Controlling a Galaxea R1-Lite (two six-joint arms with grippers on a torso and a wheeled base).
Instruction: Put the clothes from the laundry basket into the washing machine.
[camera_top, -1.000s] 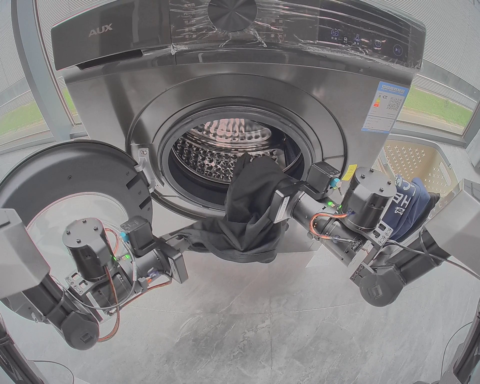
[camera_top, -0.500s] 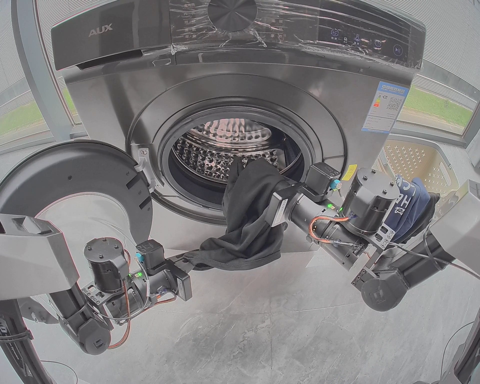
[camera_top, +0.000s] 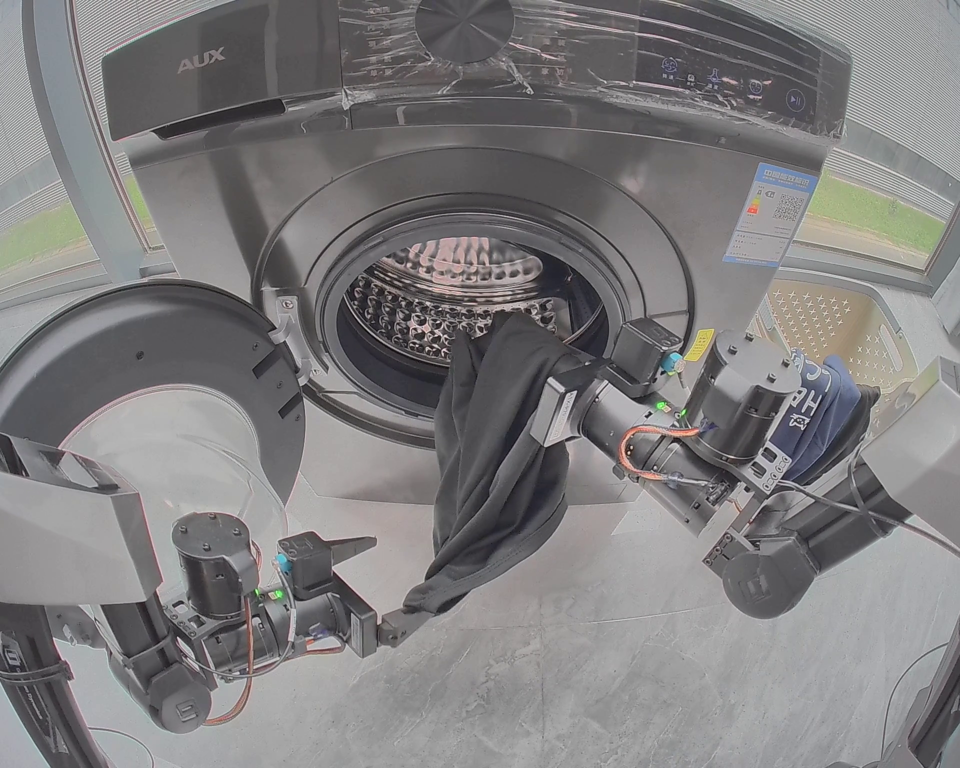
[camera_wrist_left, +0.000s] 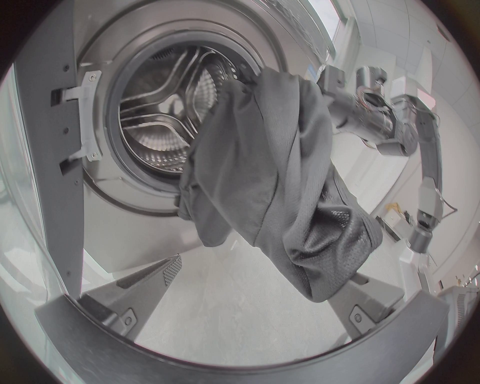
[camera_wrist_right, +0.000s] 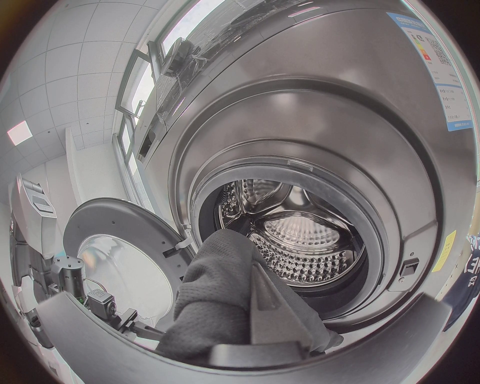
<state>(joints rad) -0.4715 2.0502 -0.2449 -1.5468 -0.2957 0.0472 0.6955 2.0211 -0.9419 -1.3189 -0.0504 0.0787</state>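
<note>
Here, black garment (camera_top: 490, 450) — draped, right gripper (camera_wrist_right: 252, 305) clamping

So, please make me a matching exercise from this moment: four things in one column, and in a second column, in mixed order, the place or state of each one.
Things
1. black garment
2. machine door
3. blue garment
4. drum

Places or states
A. lies in the laundry basket, on the robot's right
B. swung open, on the robot's left
C. hangs in front of the round opening
D. shiny dimpled metal, behind the opening

Pairs: 1-C, 2-B, 3-A, 4-D
</note>
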